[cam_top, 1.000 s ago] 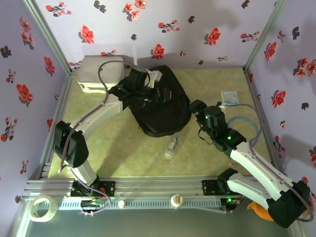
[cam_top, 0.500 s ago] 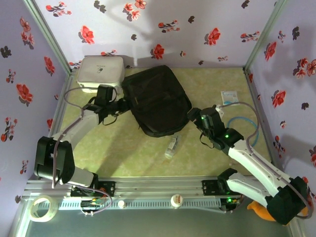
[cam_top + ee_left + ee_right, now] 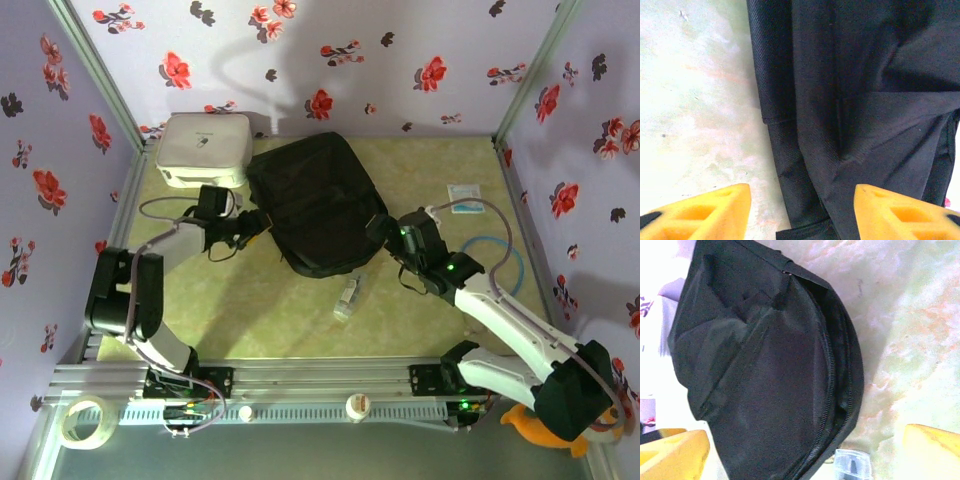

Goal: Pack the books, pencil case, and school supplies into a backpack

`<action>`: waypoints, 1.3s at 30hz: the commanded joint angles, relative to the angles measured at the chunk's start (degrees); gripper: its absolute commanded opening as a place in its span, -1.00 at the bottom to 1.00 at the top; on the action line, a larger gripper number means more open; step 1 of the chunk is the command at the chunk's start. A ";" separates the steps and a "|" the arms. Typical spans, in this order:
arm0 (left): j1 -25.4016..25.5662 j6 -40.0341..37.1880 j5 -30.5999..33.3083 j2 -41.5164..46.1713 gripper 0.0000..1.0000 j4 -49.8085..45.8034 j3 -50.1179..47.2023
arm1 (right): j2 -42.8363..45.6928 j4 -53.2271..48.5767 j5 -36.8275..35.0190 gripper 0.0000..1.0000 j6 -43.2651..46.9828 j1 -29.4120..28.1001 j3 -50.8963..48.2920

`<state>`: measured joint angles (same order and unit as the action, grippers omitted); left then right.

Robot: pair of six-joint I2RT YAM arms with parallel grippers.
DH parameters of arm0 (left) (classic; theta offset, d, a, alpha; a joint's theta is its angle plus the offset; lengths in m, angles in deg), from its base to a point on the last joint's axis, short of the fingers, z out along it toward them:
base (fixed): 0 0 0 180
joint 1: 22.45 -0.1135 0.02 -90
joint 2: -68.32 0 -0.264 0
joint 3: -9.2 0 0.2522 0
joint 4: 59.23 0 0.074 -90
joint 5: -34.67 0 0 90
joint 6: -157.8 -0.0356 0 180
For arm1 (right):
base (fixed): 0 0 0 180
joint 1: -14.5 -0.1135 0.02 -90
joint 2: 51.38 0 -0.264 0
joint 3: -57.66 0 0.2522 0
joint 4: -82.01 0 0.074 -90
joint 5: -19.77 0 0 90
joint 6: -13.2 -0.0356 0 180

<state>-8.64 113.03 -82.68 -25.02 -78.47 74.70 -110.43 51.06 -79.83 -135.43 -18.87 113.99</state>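
The black backpack [image 3: 315,205] lies flat in the middle of the table, its zip running along the curved edge [image 3: 827,365]. My left gripper [image 3: 255,225] sits low at the backpack's left edge, open, its yellow fingers [image 3: 700,212] straddling the fabric border [image 3: 790,150] without pinching it. My right gripper [image 3: 378,232] is at the backpack's right edge, wide open, its fingers [image 3: 932,447] on either side of the zipped corner. A small clear plastic item [image 3: 347,297] lies just in front of the backpack, also seen as the clear plastic item [image 3: 852,465]. The books and the pencil case are out of view.
A white rounded box [image 3: 203,148] stands at the back left, close to the backpack. A small white-blue packet [image 3: 463,194] and a blue cable loop [image 3: 492,258] lie to the right. A tape roll [image 3: 82,422] rests on the near rail.
My left arm has come off the top of the backpack to its left edge, and its jaws have narrowed. My right gripper has moved in to the backpack's right edge and opened wider.
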 commanded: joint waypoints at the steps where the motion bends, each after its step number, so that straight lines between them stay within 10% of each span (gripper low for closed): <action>1: -0.27 0.68 -3.48 -2.87 0.01 3.51 3.14 | -0.55 3.20 1.38 0.99 1.65 0.23 0.61; 25: 1.18 2.02 -1.26 -8.53 -0.45 5.13 5.66 | -17.99 13.70 12.62 0.83 -0.25 0.23 -2.82; 39: 1.02 2.23 -1.63 -9.89 -0.39 6.40 6.58 | -19.21 13.30 11.43 0.78 -0.43 0.30 -3.10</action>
<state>-7.73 114.96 -83.90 -33.13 -73.18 79.49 -128.81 63.72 -68.27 -135.00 -18.87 111.58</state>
